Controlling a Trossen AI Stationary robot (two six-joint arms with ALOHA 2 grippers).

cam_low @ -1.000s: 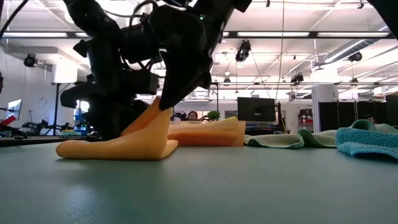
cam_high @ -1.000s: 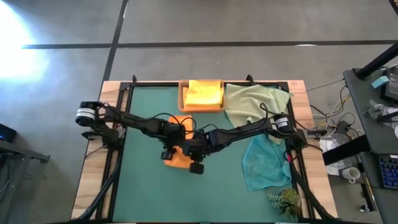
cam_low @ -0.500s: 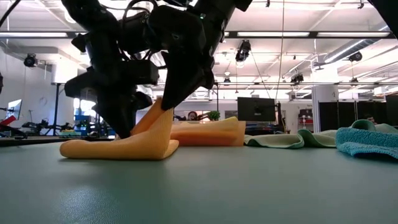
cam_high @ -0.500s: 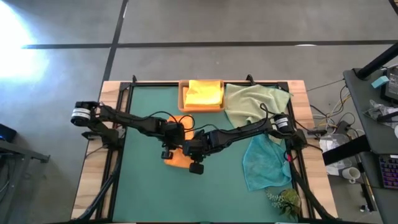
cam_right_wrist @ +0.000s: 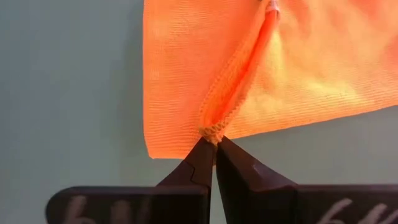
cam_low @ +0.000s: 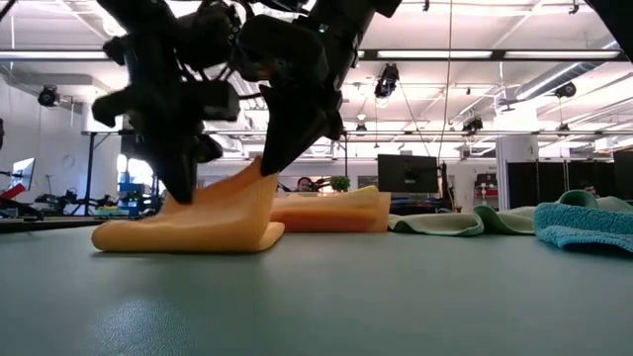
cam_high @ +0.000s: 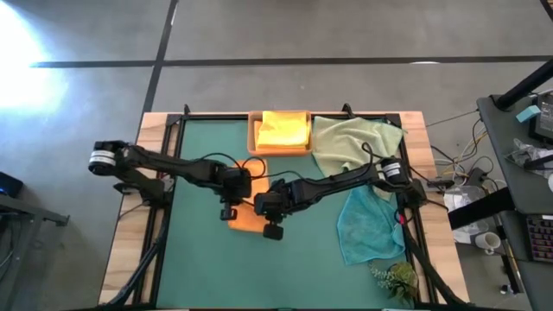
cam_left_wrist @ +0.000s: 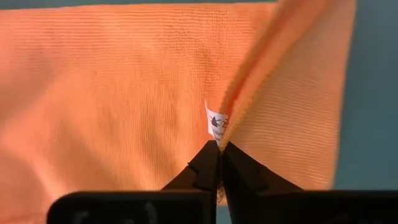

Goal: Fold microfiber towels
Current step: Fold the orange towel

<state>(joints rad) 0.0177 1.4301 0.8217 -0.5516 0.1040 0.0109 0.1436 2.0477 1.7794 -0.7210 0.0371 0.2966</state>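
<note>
My left gripper (cam_left_wrist: 219, 148) and right gripper (cam_right_wrist: 214, 142) both pinch edges of the soft orange microfiber towel (cam_high: 248, 217), raised off the dark green mat (cam_high: 199, 259).

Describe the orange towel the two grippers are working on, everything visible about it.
The orange towel is a soft, finely ribbed microfiber cloth, folded over on itself near the middle of the green mat. A small white label shows at one edge. The left gripper is shut on the edge by that label; the right gripper is shut on a stitched corner. Both pinch points are lifted, the rest lying flat on the mat.
</note>
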